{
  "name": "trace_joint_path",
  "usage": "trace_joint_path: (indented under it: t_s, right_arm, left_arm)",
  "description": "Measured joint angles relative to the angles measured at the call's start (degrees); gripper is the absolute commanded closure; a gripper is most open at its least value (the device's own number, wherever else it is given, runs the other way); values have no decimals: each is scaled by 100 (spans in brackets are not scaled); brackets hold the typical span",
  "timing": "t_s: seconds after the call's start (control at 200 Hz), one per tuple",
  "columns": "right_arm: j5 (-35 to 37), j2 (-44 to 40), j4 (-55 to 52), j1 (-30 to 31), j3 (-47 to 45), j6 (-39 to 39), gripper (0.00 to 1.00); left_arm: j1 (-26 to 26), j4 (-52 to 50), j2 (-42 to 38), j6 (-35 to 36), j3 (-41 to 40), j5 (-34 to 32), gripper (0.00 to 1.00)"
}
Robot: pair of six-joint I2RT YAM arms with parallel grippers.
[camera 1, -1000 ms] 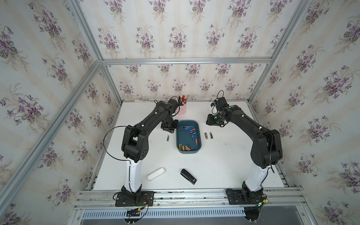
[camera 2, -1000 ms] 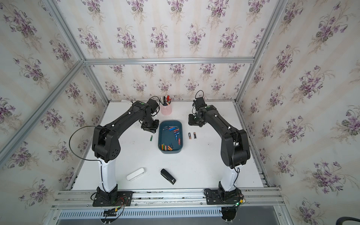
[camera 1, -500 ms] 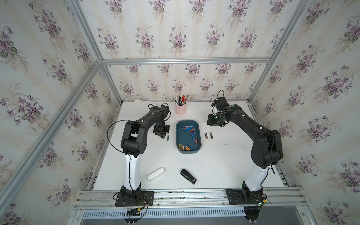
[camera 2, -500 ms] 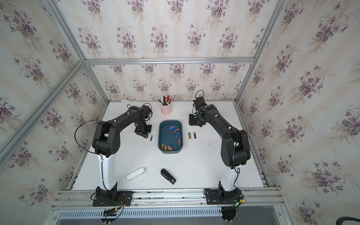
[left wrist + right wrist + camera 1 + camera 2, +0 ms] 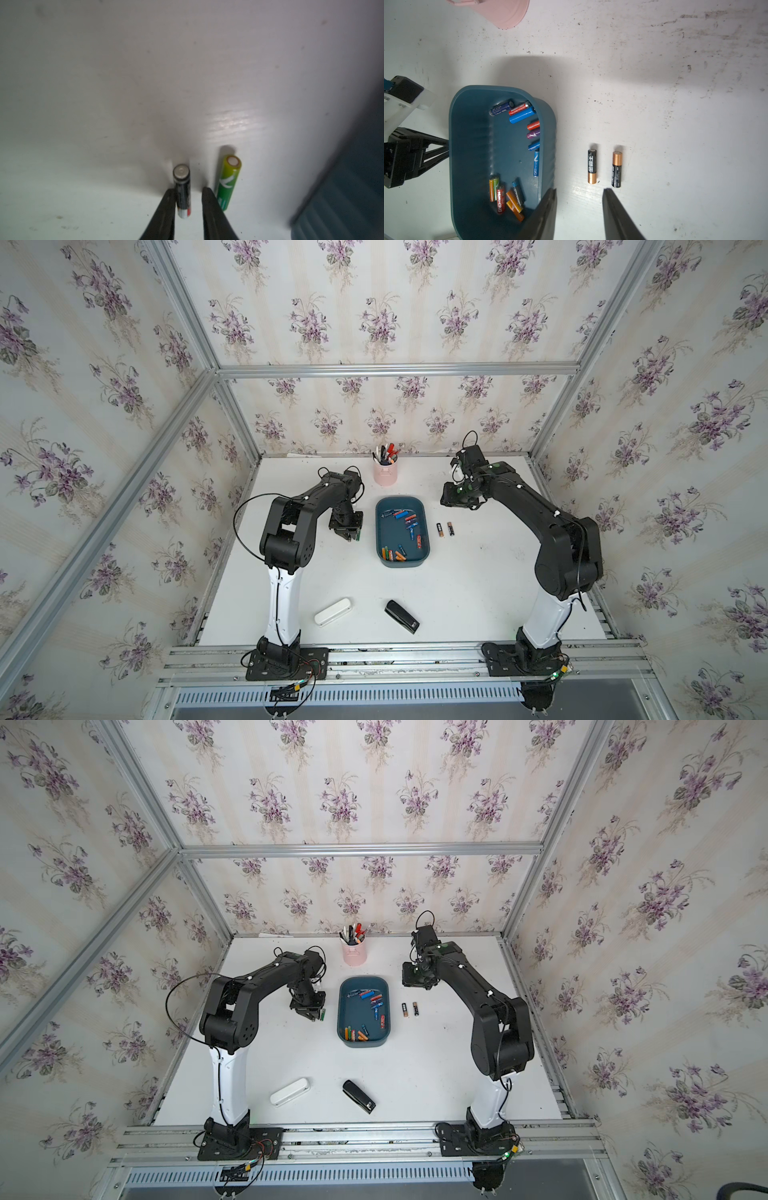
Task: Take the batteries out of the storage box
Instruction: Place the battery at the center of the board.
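The teal storage box (image 5: pixel 384 531) (image 5: pixel 351 1013) (image 5: pixel 473 145) sits mid-table and holds several batteries (image 5: pixel 405 517) (image 5: pixel 521 114) in blue, red, orange and purple. Left of the box, my left gripper (image 5: pixel 351 536) (image 5: pixel 189 190) is down at the table with its jaws slightly open. A black battery (image 5: pixel 182 191) lies between them, against one finger and clear of the other. A green battery (image 5: pixel 228 182) (image 5: pixel 358 535) lies beside it. Two black-and-copper batteries (image 5: pixel 439 529) (image 5: pixel 592 166) (image 5: pixel 617 169) lie right of the box. My right gripper (image 5: pixel 580 190) (image 5: pixel 457 498) hovers open and empty by the box's far right corner.
A pink pen cup (image 5: pixel 385 472) stands behind the box. A white case (image 5: pixel 332 612) and a black stapler (image 5: pixel 401 616) lie near the table's front edge. Metal frame rails border the table.
My left gripper went from the box's far left corner out to the table beside the green battery, then its jaws parted off the black battery. The right arm stayed still.
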Motion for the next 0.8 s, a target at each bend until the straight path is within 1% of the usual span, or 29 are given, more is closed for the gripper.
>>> trace_joint_path:
  t_s: [0.385, 0.53, 0.599, 0.799]
  right_arm:
    - [0, 0, 0, 11, 9, -2, 58]
    - [0, 0, -2, 15, 11, -2, 58]
    - [2, 0, -31, 46, 44, 2, 58]
    - [33, 2, -109, 387, 271, 15, 58]
  left_arm:
    - [-4, -44, -26, 0, 92, -90, 66]
    - [-4, -81, -39, 0, 98, -111, 63]
    - [-4, -87, -103, 0, 98, -111, 60]
    - [0, -55, -389, -68, 105, -153, 57]
